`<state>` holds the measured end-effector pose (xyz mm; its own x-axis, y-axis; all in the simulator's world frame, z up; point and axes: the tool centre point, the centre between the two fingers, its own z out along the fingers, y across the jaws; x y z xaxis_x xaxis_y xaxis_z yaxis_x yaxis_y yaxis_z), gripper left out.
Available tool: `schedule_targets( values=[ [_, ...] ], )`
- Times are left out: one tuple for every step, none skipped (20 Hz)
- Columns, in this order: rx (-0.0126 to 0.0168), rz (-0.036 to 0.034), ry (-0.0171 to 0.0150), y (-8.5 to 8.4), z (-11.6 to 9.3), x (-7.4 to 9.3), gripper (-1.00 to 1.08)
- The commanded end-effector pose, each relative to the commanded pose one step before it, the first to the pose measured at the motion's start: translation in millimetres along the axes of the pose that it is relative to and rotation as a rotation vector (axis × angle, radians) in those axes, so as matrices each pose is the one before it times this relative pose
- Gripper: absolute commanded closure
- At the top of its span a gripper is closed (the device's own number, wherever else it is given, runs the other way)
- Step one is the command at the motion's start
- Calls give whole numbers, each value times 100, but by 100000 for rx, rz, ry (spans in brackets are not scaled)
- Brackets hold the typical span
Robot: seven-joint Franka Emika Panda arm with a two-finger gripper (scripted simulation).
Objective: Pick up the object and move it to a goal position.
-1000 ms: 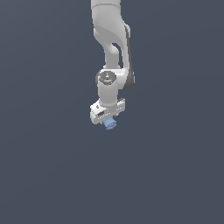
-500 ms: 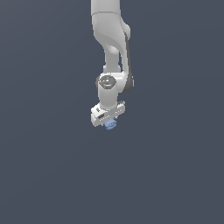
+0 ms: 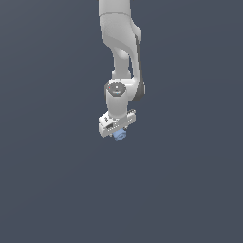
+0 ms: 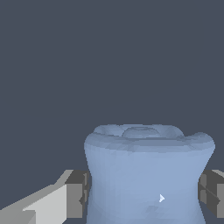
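Gripper (image 3: 118,133): clamped on object (image 3: 119,136), pads (image 4: 78,192) pinching its narrow waist. Probably so the flared lobes resist slipping during transport.

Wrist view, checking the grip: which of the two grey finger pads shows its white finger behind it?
The pad on one side of the light-blue object; the other pad is cut by the frame edge.

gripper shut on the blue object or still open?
Shut on it. In the wrist view both dark finger pads press against the sides of the light-blue object; the gripper is seen holding it.
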<state>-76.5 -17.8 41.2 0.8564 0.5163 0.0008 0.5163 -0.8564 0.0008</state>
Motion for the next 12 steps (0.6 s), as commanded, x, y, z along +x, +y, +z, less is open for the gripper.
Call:
schedule_targets(
  values=[
    [-31,37,13,-50,-189,25,108],
    [0,0,0,-69,-168,27,108],
    [0,0,0,-89,-216,34,108],
    [0,0,0,-109,-265,42,108],
    [0,0,0,-129,-314,50,108],
    [0,0,0,-149,-364,58,108],
    [0,0,0,-170,-414,66,108],
    [0,0,0,-191,-465,74,108],
    [-35,-42,-42,-233,-508,98,108],
    [0,0,0,-234,-571,92,108],
    [0,0,0,-256,-626,101,108],
    [0,0,0,-277,-679,110,108]
  ],
)
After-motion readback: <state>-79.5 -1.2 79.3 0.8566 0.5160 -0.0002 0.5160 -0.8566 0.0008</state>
